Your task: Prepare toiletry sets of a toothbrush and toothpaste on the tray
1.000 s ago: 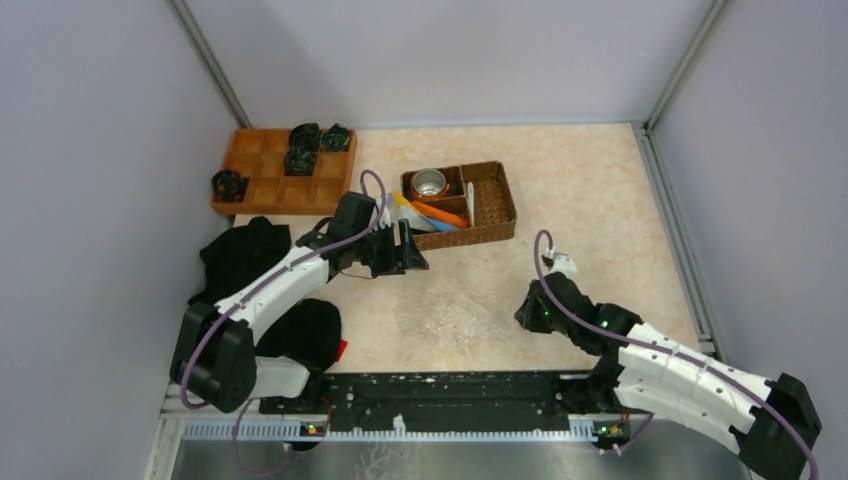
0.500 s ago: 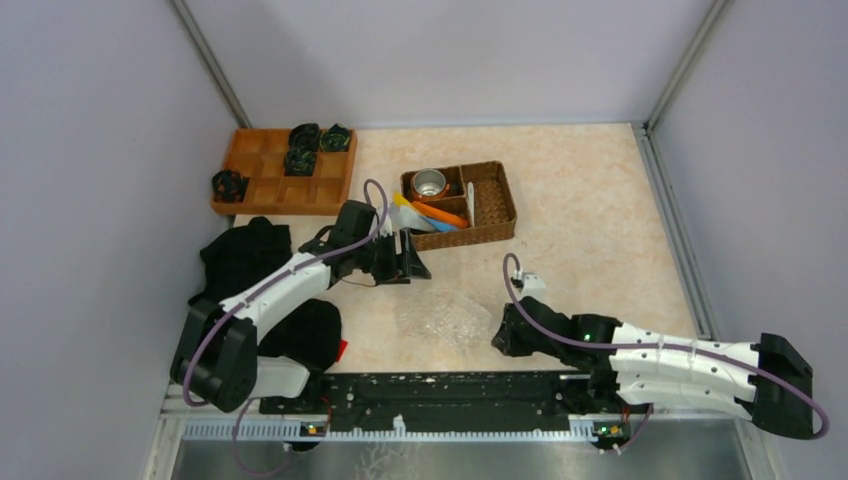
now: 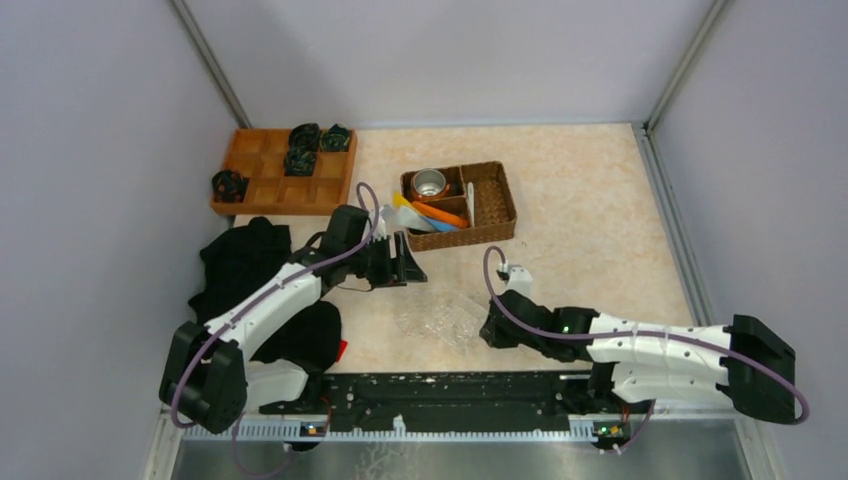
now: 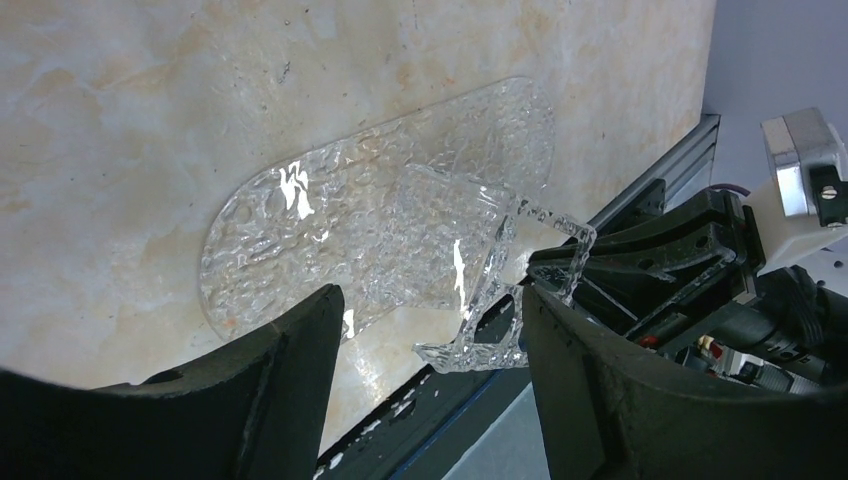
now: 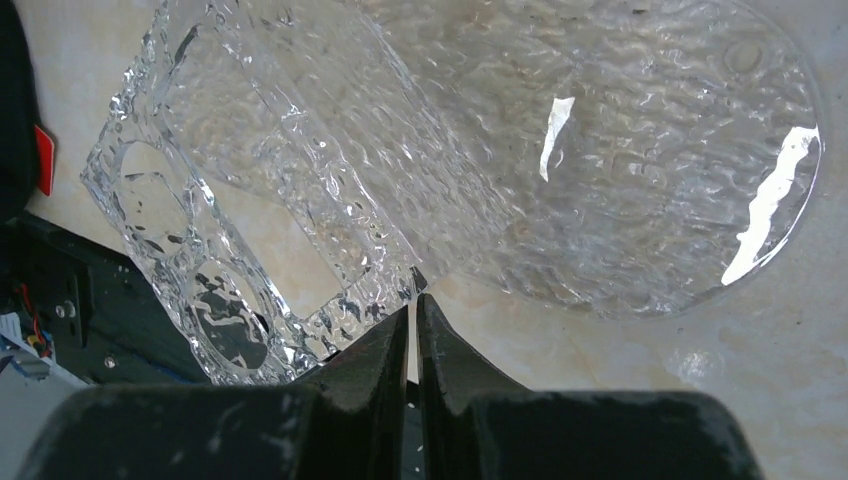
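When viewed from overhead, shows a beige marbled table (image 3: 590, 220) with the clear bumpy tray (image 3: 440, 318) near the middle, toward 6 o'clock. Places a brown wicker basket (image 3: 490, 205) at 12 o'clock from the tray, holding a steel cup (image 3: 431, 182) and the toiletry sets (image 3: 445, 215): orange, blue and yellow tubes beside a white toothbrush, all inside the basket. Sets an orange wooden compartment tray (image 3: 265, 190) at 10 o'clock and black cloth (image 3: 245, 260) at 9 o'clock. Has the left arm (image 3: 285, 290) stretched out, jaws between basket and tray at the tray's 11 o'clock. Has the right arm (image 3: 640, 345) lying low, jaws at the tray's 3 o'clock edge.

Through the left wrist camera, looks down on the tray (image 4: 380, 220) past two black fingers (image 4: 270, 390) spread wide, with nothing gripped. Catches a cut-out part of the tray tilted up at 3 o'clock, its top corner meeting the right arm's jaws.

Through the right wrist camera, finds jaws closed to a thin slit, seemingly pinching a corner of that tilted part, with the flat oval part of the tray (image 5: 620, 150) at 1 o'clock.
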{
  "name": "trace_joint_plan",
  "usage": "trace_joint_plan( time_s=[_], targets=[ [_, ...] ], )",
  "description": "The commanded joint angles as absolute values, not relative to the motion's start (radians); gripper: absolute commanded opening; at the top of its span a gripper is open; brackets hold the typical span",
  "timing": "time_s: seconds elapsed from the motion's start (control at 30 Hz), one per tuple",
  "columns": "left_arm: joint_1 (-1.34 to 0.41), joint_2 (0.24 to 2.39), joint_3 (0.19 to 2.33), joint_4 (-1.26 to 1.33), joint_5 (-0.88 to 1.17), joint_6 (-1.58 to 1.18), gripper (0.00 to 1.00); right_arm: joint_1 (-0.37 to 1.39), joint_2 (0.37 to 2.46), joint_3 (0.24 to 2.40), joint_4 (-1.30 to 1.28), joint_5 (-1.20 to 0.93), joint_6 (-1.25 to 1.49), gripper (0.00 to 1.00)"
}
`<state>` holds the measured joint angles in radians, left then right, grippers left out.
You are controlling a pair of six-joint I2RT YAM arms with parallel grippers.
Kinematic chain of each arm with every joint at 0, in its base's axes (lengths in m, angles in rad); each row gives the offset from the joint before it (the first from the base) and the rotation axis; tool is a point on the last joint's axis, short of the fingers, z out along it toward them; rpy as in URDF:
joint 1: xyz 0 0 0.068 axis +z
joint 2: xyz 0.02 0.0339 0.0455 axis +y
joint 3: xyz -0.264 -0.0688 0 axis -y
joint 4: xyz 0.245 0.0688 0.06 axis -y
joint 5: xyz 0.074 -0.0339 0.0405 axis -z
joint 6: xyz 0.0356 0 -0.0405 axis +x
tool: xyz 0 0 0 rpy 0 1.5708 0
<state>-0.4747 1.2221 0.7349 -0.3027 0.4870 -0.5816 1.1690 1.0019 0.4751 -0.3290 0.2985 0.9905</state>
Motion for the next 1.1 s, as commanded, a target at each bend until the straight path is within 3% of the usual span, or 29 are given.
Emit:
trace_joint_plan(
  time_s=[0.0, 0.73, 0.9, 1.07],
  targets=[
    [-0.469, 1.175, 0.722, -0.355, 0.462, -0.559, 0.72, 1.177, 1.041, 0.558, -0.293, 0.351, 0.962, 0.07],
    [-0.47, 1.177, 0.67, -0.337, 0.468, -0.565, 0.72, 1.031, 0.971, 0.548, -0.365, 0.335, 0.858, 0.07],
    [-0.482, 1.21, 0.602, -0.247, 0.53, -0.598, 0.55, 1.032, 0.964, 0.52, -0.335, 0.307, 0.872, 0.07],
    [-0.511, 1.231, 0.585, -0.203, 0.533, -0.62, 0.51, 1.031, 0.948, 0.474, -0.295, 0.274, 0.896, 0.06]
  ],
)
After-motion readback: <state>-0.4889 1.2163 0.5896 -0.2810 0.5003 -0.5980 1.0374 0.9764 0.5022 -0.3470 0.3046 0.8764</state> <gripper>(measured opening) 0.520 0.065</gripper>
